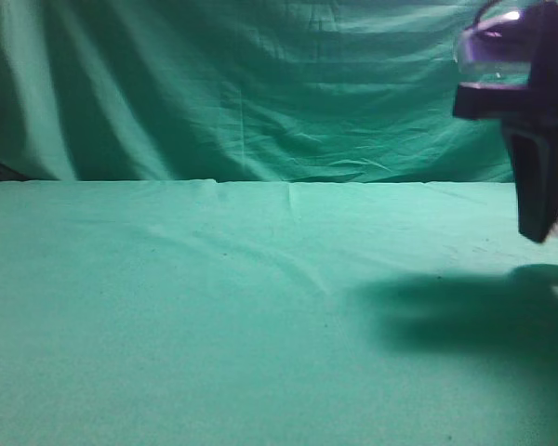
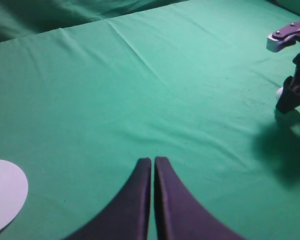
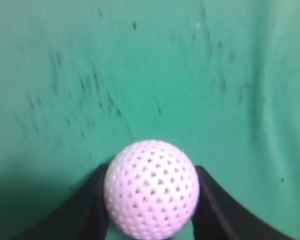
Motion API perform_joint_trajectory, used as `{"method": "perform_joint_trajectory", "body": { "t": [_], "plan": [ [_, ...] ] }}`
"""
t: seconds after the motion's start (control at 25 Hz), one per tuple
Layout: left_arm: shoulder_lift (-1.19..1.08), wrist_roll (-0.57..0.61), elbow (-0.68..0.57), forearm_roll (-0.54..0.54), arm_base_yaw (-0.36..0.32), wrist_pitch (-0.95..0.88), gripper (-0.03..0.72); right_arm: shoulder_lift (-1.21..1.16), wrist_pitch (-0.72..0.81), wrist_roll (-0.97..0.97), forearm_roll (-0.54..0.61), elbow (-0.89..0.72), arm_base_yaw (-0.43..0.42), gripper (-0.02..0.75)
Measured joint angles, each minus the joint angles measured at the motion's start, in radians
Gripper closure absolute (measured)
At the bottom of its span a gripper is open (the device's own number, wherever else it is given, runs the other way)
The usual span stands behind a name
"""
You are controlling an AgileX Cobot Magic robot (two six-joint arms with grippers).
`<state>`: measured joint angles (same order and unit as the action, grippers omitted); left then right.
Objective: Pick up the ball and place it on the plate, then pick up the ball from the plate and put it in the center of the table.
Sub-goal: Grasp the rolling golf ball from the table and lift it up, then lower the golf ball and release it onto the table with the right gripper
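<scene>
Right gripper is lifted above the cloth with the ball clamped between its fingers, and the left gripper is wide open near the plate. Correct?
Not quite. The left gripper is shut, its fingers pressed together with nothing between them, as the left wrist view shows, with the plate lying to its left. The rest holds: the right gripper is raised over the table with the ball clamped.

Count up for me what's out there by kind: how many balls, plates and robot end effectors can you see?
Balls: 1, the ball, held in the right end effector.
Plates: 1, the plate, at the left wrist view's edge.
End effectors: 2, the right one and the left end effector, shut and empty.
Total: 4, all over the table.
</scene>
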<state>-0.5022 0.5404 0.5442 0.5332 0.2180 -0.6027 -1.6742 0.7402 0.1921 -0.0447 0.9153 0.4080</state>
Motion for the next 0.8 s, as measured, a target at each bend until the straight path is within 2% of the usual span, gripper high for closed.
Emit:
{"method": "perform_joint_trajectory", "body": {
  "t": [0.32, 0.56, 0.8],
  "plan": [
    [0.0, 0.0, 0.0, -0.003, 0.0, 0.0, 0.688, 0.0, 0.212, -0.045, 0.002, 0.275, 0.017, 0.398],
    [0.0, 0.0, 0.0, -0.008, 0.0, 0.0, 0.688, -0.05, 0.28, -0.068, -0.001, 0.479, 0.134, 0.398],
    [0.0, 0.0, 0.0, -0.026, 0.0, 0.0, 0.688, -0.291, 0.385, -0.072, 0.001, 0.751, 0.221, 0.398]
  ]
}}
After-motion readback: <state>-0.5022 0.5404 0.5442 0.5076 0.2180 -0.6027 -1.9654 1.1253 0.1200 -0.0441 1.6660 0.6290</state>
